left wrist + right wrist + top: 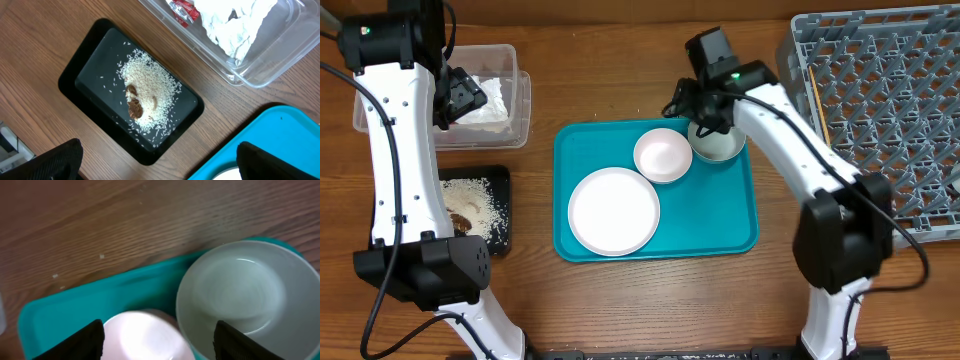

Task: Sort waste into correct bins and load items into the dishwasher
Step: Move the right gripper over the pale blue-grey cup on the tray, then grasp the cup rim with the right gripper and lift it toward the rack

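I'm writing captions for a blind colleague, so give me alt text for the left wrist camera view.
A shallow black tray on a wooden table holds white rice crumbs and brown food scraps. Beside it, a clear tub contains crumpled white napkins and a red wrapper; a teal tray corner shows lower right.

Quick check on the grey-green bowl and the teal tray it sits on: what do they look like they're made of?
Grey-green bowl: likely glazed ceramic, possibly melamine. The inside is smooth and glossy with a soft arc of reflected light, but the look alone doesn't settle which. Teal tray: probably moulded plastic with a satin finish, given its uniform colour and rounded raised rim.
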